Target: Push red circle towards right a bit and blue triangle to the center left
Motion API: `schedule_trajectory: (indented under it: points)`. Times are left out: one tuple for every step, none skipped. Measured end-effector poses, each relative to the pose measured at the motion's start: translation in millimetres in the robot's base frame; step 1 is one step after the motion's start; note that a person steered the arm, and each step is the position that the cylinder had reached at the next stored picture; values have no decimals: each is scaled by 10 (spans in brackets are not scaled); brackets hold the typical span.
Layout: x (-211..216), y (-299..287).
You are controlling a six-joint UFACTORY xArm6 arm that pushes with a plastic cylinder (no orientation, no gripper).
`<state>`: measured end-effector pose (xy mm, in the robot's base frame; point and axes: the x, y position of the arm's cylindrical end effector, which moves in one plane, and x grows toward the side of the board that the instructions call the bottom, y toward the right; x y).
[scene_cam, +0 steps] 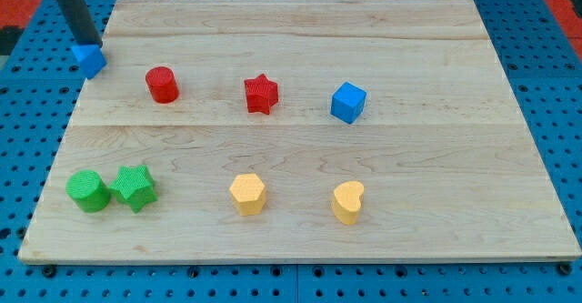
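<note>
Camera view is showing my tip sitting at the view's top-left, right at the left edge of the wooden board, with the rod leaning in from the top-left corner. No jaws on this rig, so nothing is being grasped or released; the tip is just pressing against the top of the blue triangle, touching it or as good as. That blue triangle is lying at the board's far left edge, near the top. The red circle is standing to the right of it in the same upper row, clearly apart from both triangle and tip. Going further right along that row, the red star is sitting next in line, so it is lying in the path to the circle's right, and the blue cube is sitting beyond it. Down the left side, the green circle and green star are sitting side by side, touching or nearly, near the view's bottom-left corner, below the left-centre area. The yellow hexagon and yellow heart are sitting in the lower row toward the middle and right, well apart from the tip.
</note>
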<state>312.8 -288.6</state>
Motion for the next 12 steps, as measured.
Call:
schedule_trajectory:
  points:
    - [172,45]
    - [97,-14]
    - [-67,-159]
    - [346,-160]
    - [495,-165]
    - [561,-165]
    - [626,-159]
    - [650,345]
    - [682,432]
    - [1085,-37]
    - [1310,366]
    - [1207,717]
